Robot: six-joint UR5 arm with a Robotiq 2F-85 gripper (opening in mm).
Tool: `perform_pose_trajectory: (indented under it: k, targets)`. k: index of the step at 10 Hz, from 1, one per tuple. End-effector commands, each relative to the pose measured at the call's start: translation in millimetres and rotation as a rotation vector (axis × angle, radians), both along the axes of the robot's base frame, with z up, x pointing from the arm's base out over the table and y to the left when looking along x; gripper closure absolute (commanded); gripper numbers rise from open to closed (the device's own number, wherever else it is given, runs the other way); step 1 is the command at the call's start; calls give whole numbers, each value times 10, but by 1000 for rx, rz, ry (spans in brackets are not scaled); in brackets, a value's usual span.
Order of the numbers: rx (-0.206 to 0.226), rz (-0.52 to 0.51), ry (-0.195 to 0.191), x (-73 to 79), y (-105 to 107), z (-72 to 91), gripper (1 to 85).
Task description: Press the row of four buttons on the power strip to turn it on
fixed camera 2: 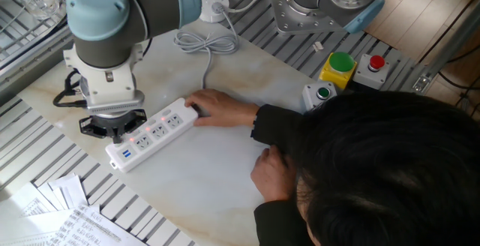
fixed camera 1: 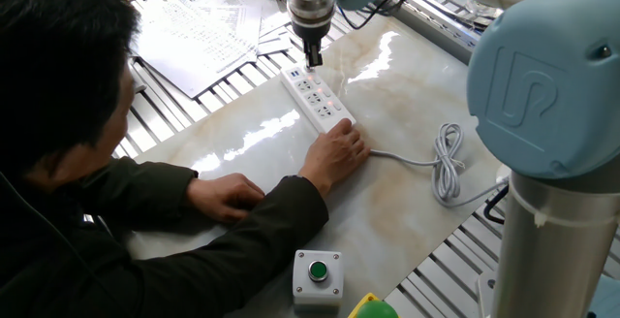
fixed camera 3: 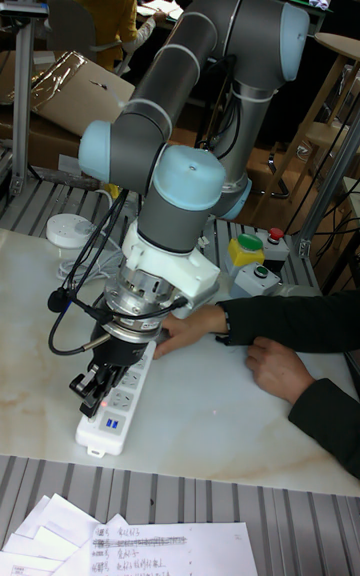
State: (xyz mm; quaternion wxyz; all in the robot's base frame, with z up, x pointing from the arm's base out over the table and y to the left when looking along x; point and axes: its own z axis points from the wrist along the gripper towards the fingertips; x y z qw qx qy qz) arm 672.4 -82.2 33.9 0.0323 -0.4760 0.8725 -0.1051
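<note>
The white power strip point(fixed camera 1: 317, 99) point(fixed camera 2: 149, 134) point(fixed camera 3: 117, 407) lies diagonally on the marble tabletop. A person's hand point(fixed camera 1: 339, 149) point(fixed camera 2: 214, 108) holds its cord end. The buttons point(fixed camera 1: 330, 94) point(fixed camera 2: 146, 124) run along one long edge, and some glow red. My gripper point(fixed camera 1: 313, 63) point(fixed camera 3: 98, 398) points straight down over the strip's end furthest from the hand, its fingers shut into one narrow tip at the button edge. In the other fixed view the fingertips show below the wrist. I cannot tell whether the tip touches a button.
The light grey cord point(fixed camera 1: 445, 161) point(fixed camera 2: 204, 45) coils on the table towards a round white socket point(fixed camera 2: 211, 4). A grey box with a green button point(fixed camera 1: 318, 275) point(fixed camera 2: 322, 93), a yellow box point(fixed camera 2: 338, 65) and a red button point(fixed camera 2: 375, 64) stand nearby. Papers point(fixed camera 1: 199, 32) lie beyond the strip. The person leans over the table.
</note>
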Motion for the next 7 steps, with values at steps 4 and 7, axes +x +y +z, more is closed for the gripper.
perform_pose_trajectory:
  k: [4, 7]
  targets:
    - [11, -13, -24, -29, 49, -123, 847]
    - [-52, -88, 13, -287, 140, 515, 847]
